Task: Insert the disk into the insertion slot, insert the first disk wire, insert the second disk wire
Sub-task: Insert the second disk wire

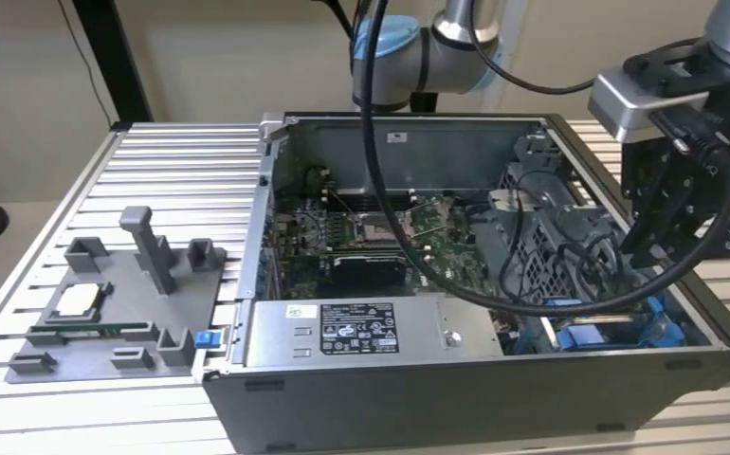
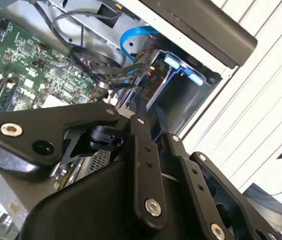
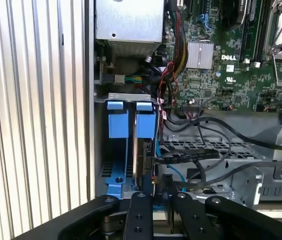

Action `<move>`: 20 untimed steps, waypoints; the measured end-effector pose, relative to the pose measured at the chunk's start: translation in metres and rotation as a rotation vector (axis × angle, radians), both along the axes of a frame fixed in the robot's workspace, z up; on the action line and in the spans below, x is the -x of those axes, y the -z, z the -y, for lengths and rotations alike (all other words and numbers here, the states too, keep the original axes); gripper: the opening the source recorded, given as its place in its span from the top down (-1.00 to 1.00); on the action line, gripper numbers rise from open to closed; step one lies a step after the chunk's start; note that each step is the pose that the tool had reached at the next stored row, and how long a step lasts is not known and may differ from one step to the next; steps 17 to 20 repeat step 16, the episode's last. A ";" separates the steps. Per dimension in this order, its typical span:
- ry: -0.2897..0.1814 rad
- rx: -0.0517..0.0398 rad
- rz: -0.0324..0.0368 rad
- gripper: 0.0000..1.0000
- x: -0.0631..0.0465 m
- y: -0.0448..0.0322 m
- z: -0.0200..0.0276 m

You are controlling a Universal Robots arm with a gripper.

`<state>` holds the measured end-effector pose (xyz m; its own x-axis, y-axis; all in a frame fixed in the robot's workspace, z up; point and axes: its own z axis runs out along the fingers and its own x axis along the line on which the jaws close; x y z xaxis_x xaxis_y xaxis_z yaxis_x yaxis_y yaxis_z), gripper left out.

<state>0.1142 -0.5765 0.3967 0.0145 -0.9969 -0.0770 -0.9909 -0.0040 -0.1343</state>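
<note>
My gripper (image 1: pixel 649 251) hangs over the front corner of the open computer case, on the exterior view's right. Below it is the insertion slot (image 3: pixel 117 125), a metal bay with blue tabs, which the exterior view shows as blue parts (image 1: pixel 593 334). The disk (image 3: pixel 146 155) stands on edge in the bay under one blue tab. In both wrist views the fingers (image 3: pixel 140 200) sit a little apart at the disk's end. They look open. A blue wire (image 2: pixel 131 37) and black wires curl beside the disk.
The green motherboard (image 1: pixel 378 237) fills the case floor, and a silver labelled power-supply box (image 1: pixel 339 332) sits at the front. The arm's thick black cable (image 1: pixel 466 289) loops over the case. A grey fixture (image 1: pixel 112 303) with small parts lies on the slatted table at the exterior view's left.
</note>
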 end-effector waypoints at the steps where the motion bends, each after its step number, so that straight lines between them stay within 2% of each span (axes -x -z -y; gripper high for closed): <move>1: 0.000 0.0001 0.0000 -1.00 0.000 -0.0015 0.0000; 5: 0.000 -0.0001 0.0000 -1.00 0.000 -0.0019 0.0000; 6: 0.000 0.0000 0.0000 1.00 0.000 -0.0020 0.0000; 20: 0.000 0.0000 0.0000 1.00 0.000 -0.0043 0.0000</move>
